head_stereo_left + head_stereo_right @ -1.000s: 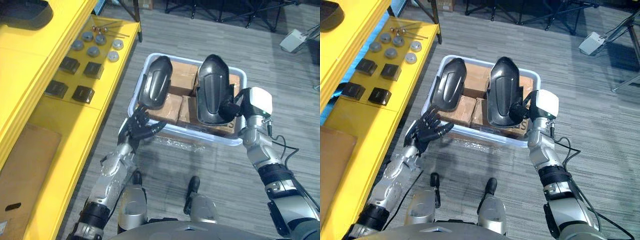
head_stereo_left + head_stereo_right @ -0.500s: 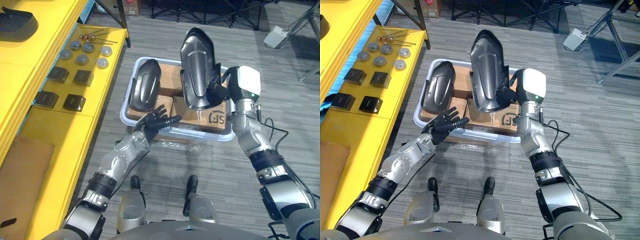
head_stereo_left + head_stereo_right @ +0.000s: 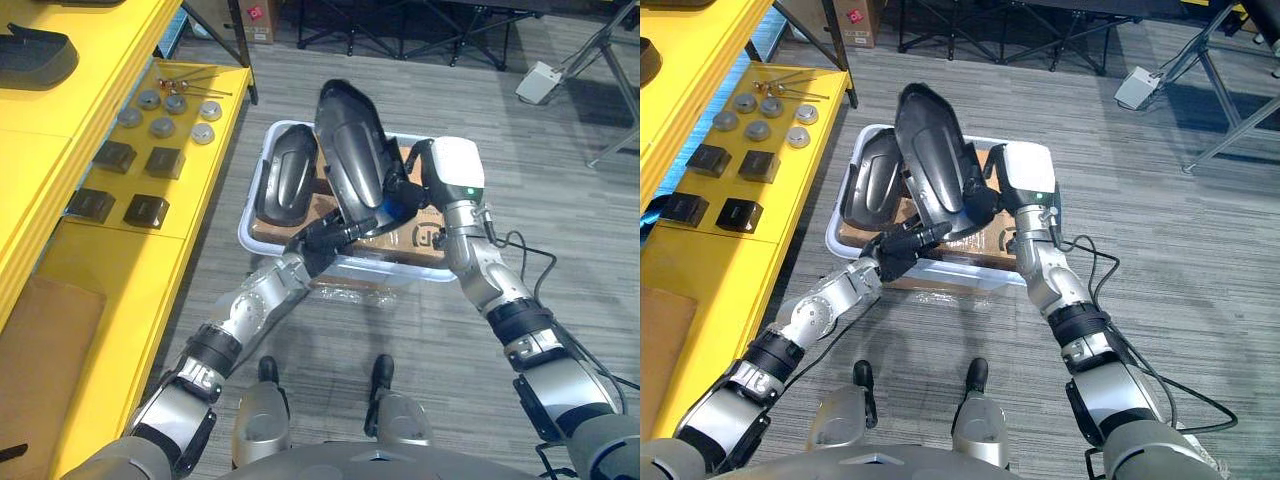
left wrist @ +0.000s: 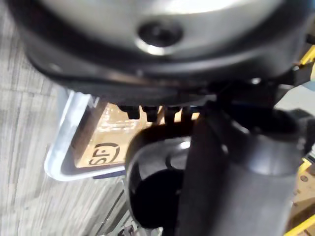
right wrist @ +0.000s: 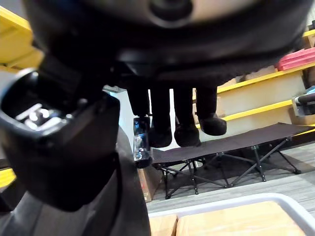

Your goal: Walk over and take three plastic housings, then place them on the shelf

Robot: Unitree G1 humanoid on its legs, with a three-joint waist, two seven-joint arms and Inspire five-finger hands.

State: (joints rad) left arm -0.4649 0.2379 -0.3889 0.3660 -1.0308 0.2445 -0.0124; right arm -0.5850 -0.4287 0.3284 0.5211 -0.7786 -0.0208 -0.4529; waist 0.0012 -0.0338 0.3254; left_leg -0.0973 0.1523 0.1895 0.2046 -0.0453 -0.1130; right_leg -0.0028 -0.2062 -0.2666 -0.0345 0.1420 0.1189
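Workshop or lab floor: yellow shelf with metal discs and black blocks, bin, folding stands.

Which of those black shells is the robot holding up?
The raised housing, tilted above the bin in the right hand, left hand at its lower end. The other housing lies in the bin; a third housing sits on the shelf.

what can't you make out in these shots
Eye views: whether the left hand grips the lifted housing; it sits under the lower end, and its wrist view is too close.
Eye views: boxes in the bin, covered by the lifted housing, the second housing and the right hand.
Eye views: round parts on the yellow shelf, too small to identify.
Left eye view: dark object cut by the left edge.
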